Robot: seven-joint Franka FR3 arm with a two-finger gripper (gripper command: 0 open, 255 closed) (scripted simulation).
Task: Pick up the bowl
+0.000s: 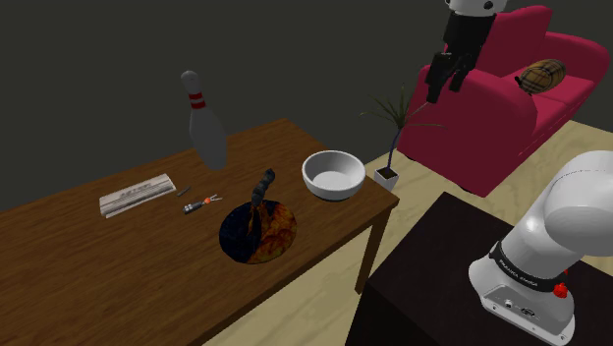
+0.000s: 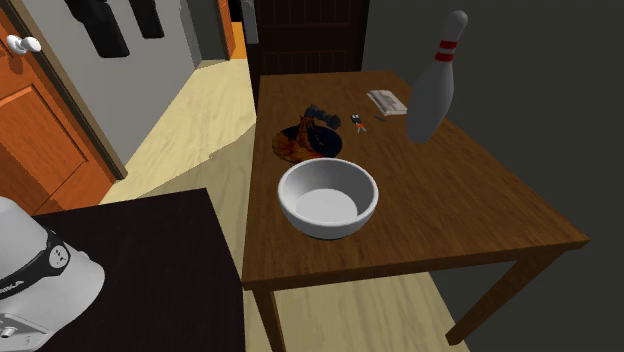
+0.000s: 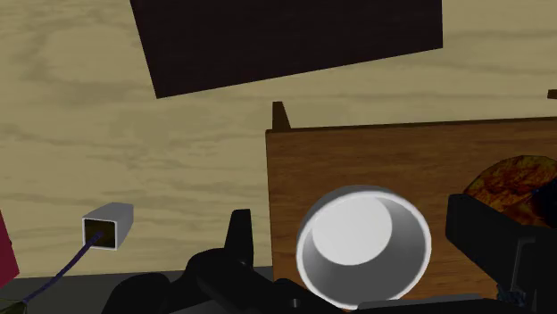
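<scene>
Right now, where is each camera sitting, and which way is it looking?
Shoulder view: beside and behind the stand, looking down over the table toward the red sofa; the arm's white base and the tool show.
Second exterior view: by the stand, looking along the table toward a dark door; the white base shows at lower left.
Wrist view: on the hand, looking down past its open black fingers at the bowl.
All three share the bowl and table.

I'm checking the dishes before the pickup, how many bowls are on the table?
1. The white bowl sits on the wooden table, at the end nearest the stand, next to a dark round plate. No other bowl seems hidden.
</scene>
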